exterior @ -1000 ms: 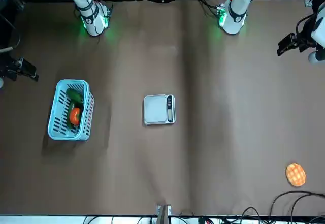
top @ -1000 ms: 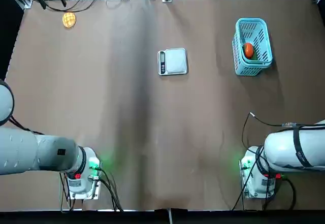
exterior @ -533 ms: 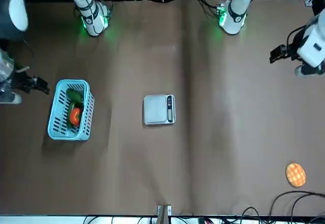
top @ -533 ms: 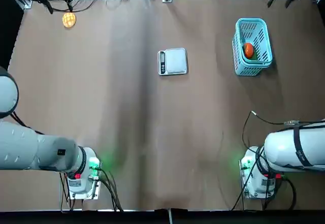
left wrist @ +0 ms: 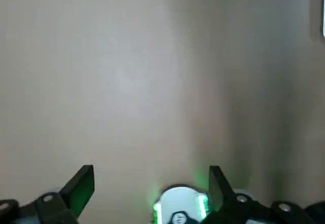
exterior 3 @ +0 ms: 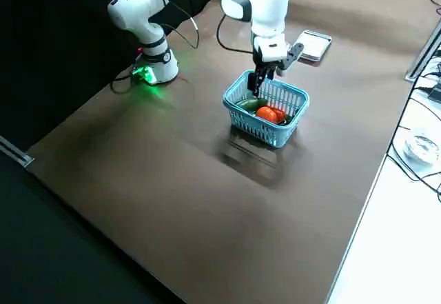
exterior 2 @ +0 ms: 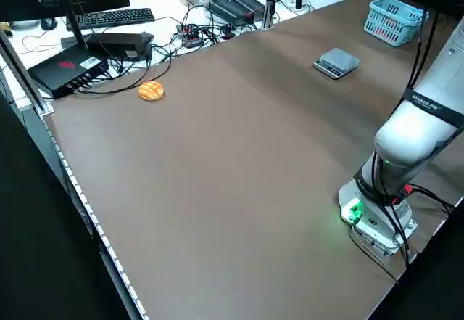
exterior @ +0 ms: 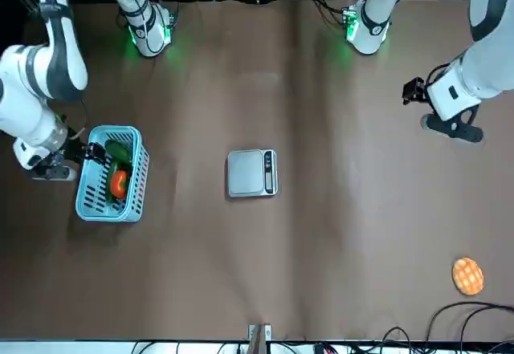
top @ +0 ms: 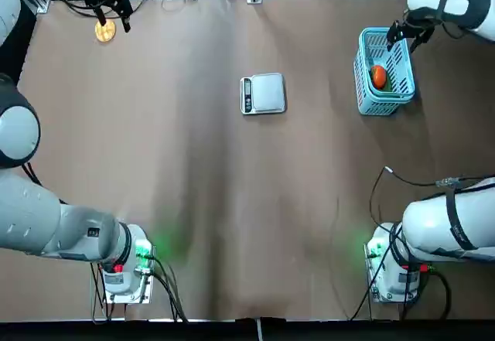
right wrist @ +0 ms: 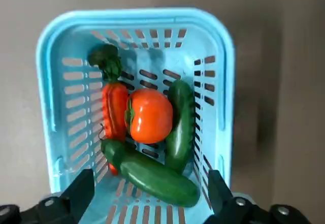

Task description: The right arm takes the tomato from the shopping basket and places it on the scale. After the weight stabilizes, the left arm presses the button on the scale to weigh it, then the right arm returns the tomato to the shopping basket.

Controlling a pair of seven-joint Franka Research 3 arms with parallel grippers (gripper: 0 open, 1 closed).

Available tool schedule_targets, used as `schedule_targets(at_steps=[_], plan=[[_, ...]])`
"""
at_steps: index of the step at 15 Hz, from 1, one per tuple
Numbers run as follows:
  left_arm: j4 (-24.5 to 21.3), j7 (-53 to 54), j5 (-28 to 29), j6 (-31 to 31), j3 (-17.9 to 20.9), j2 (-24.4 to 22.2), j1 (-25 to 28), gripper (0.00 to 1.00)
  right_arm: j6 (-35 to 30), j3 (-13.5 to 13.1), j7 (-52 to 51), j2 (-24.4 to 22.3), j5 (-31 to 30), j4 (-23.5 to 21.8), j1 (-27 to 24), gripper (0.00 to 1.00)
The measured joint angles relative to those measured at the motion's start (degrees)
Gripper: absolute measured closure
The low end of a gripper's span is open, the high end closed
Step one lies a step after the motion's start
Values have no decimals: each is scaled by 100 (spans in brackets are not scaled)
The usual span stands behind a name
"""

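The light-blue shopping basket [top: 384, 70] stands at the far right of the table, with the orange-red tomato [top: 378, 76] inside it. My right gripper [top: 405, 32] hovers open above the basket's far end, not touching anything. Its wrist view looks straight down on the tomato [right wrist: 149, 116], which lies among green vegetables between the spread fingers [right wrist: 81, 191]. The silver scale [top: 263, 93] sits bare at mid-table, display strip toward the left. My left gripper [top: 113, 10] hangs open at the far left corner, well away from the scale.
A yellow-orange waffle disc [top: 105, 30] lies just beside the left gripper. Two cucumbers [right wrist: 152, 170] and a carrot [right wrist: 114, 112] crowd the tomato in the basket [right wrist: 223, 82]. Cables and boxes run along the table's far edge [exterior 2: 181, 33].
The right gripper has come in from beyond the table's far edge to above the basket. The left gripper has also come in over the far left corner, beside the waffle disc.
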Motion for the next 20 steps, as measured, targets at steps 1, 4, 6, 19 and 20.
schedule_targets(at_steps=[1,4,6,19,20], plan=[[2,338,0,3,-39,2,-2,0,59,6,-1,63,0,-51,6,3],[1,925,0,98,-149,77,-3,0,272,35,0,263,2,-92,78,3],[1,1114,0,219,-291,139,-3,0,344,54,1,394,2,-95,90,4],[14,4688,-4,568,-808,257,-4,0,1041,52,197,1334,4,-98,117,6],[14,5165,-17,633,-808,309,0,0,1041,52,203,1355,4,-98,116,6]])
